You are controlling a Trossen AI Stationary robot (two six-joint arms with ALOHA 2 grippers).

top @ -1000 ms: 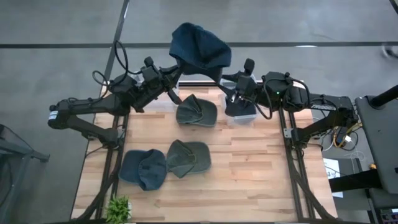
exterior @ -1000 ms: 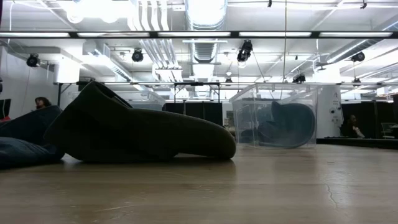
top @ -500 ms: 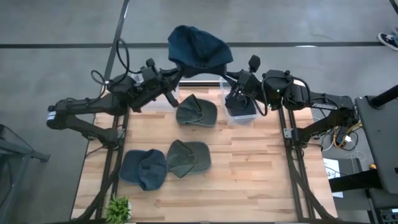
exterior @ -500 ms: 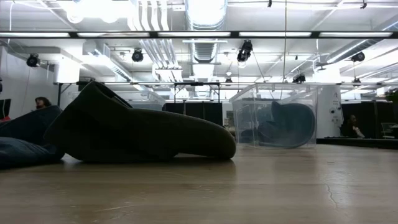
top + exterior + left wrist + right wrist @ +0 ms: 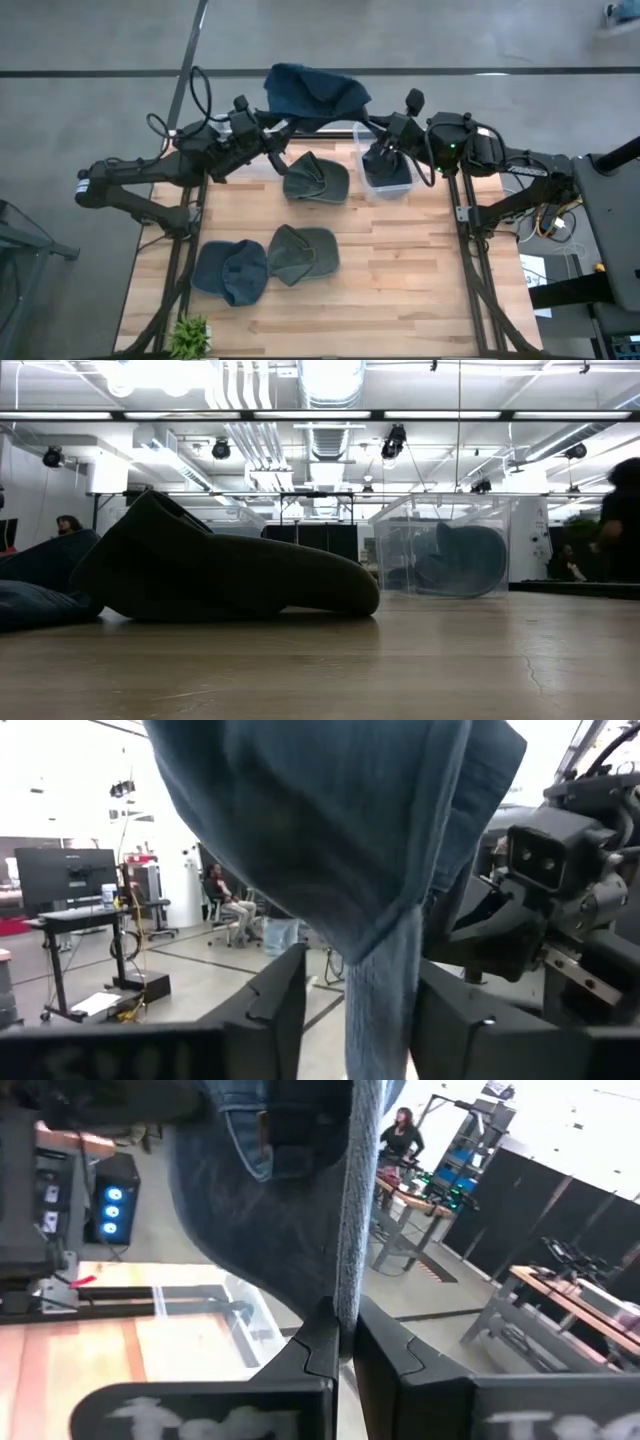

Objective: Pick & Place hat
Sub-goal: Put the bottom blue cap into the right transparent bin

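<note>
Hat point(image 5: 315, 92) in dark blue cloth is hanging in the air between both arms, at twelve o'clock of the counter point(image 5: 400, 280), just past its far edge and above the two clear bins. The left gripper point(image 5: 350, 1010) is reaching in from nine o'clock and is opening its fingers around a bunched fold of the cloth, letting it go. The right gripper point(image 5: 345, 1342) is coming in from three o'clock with its fingers pressed together on another edge, so the hat is being held by this gripper alone.

Slipping looks like the main risk: the only hold is on a thin edge, and if the right arm pulls too hard, that edge may tear free and the hat may swing and drop off the back of the counter. Lowering it off-centre could also drape it over a bin wall instead of inside.

Just below the hat, at one o'clock, a clear bin point(image 5: 386, 172) is already holding a dark hat, which is also showing through its wall in the low view. A second clear bin point(image 5: 262, 165) at eleven o'clock is partly hidden by the left arm, and its contents cannot be made out. Three more hats are lying on the counter: a green one point(image 5: 316, 179) between the bins, another green one point(image 5: 302, 253) near the middle, and a blue one point(image 5: 231, 271) at eight o'clock. A small plant point(image 5: 188, 336) is sitting at the seven o'clock corner.
</note>
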